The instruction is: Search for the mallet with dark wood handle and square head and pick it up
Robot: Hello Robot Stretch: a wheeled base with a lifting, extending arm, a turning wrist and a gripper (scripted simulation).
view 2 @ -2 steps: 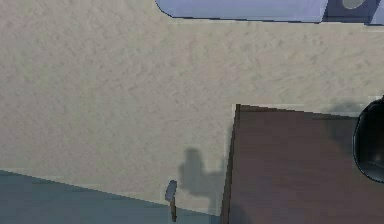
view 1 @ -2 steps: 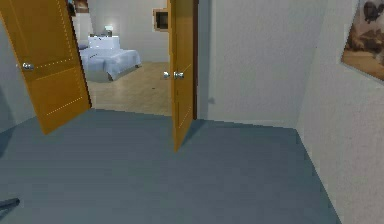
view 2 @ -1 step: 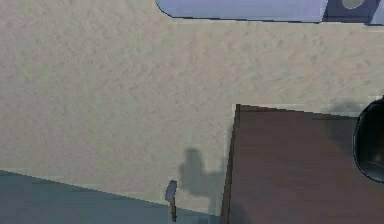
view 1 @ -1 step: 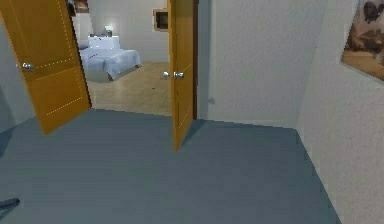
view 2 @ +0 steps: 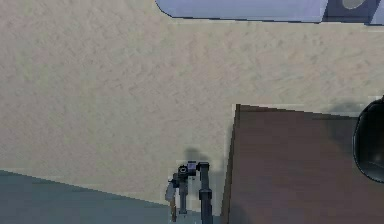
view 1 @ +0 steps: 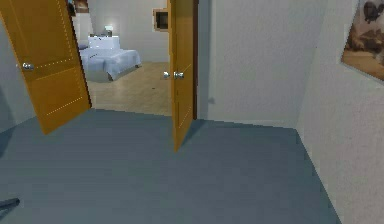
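Observation:
In the arm side view the dark arm [view 2: 205, 198] rises from the bottom edge beside a brown cabinet. The gripper [view 2: 178, 192] stands just left of the arm, low in front of a beige wall [view 2: 110, 100] and a strip of blue-grey floor [view 2: 60, 200]. Its far end is too small to make out, so I cannot tell whether it holds anything.
Two orange doors [view 1: 45, 65] [view 1: 182, 70] stand ajar around a doorway to a bedroom with a pale blue bed [view 1: 108, 60]. Blue-grey floor [view 1: 170, 170] spreads ahead. A picture [view 1: 364, 40] hangs on the forward view's right wall. The brown cabinet [view 2: 290, 165] has a dark round thing [view 2: 372, 140] at its right edge.

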